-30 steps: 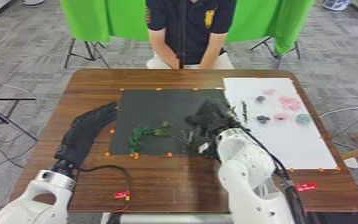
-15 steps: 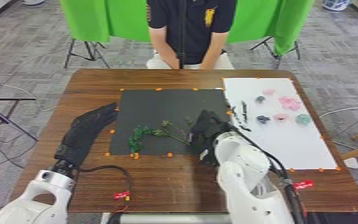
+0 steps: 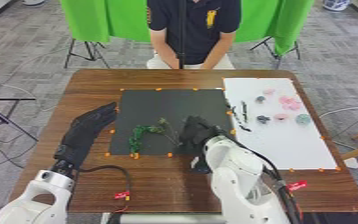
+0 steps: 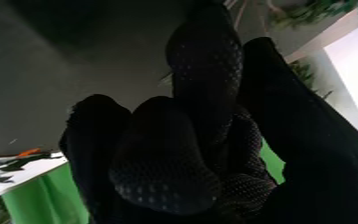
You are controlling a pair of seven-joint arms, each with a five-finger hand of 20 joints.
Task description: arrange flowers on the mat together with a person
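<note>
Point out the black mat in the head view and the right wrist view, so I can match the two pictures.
Head view: the black mat lies mid-table, directly to the left of the white sheet.
Right wrist view: the black mat is the broad dark surface beyond the right hand.
Shared landmark: the green cloth, hanging beyond the table in the head view, also shows in the wrist view.
</note>
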